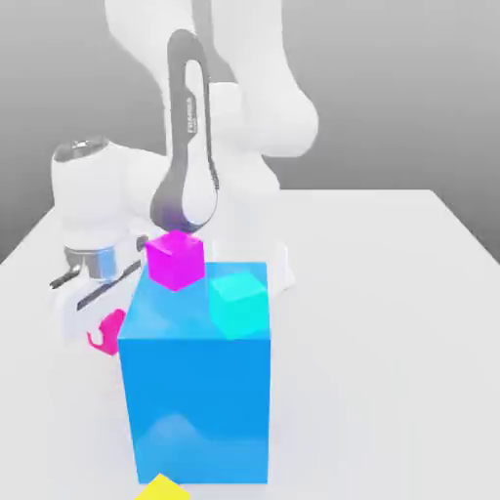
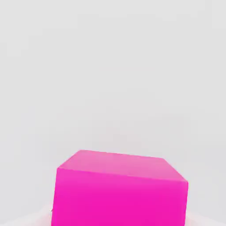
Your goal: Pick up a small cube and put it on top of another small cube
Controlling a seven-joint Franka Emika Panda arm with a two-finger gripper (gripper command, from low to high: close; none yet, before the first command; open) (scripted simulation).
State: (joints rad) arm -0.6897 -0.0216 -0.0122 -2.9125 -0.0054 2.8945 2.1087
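Your hand (image 1: 102, 330) is low over the white table (image 1: 391, 322), just beside the big blue cube (image 1: 200, 410), at about 9 o'clock from it as the exterior view faces the scene. A scrap of hot pink shows right at the hand's tip there: that is the small cube (image 1: 109, 332), partly hidden behind the blue cube's edge. In the hand view you see the same small cube (image 2: 119, 194) close up against the camera, one flat face and its top turned toward you, with pale table behind it. You cannot tell from either view whether the hand is clenched on the cube or released around it, nor whether the cube rests on the table.

A larger purplish-magenta cube (image 1: 176, 259) sits at about 11 o'clock on the blue cube's top outline; you cannot tell whether it stands on the blue cube or behind it. A cyan cube (image 1: 239, 303) rests on the blue cube's top toward 1 o'clock. A yellow cube (image 1: 161, 488) peeks in at 6 o'clock.
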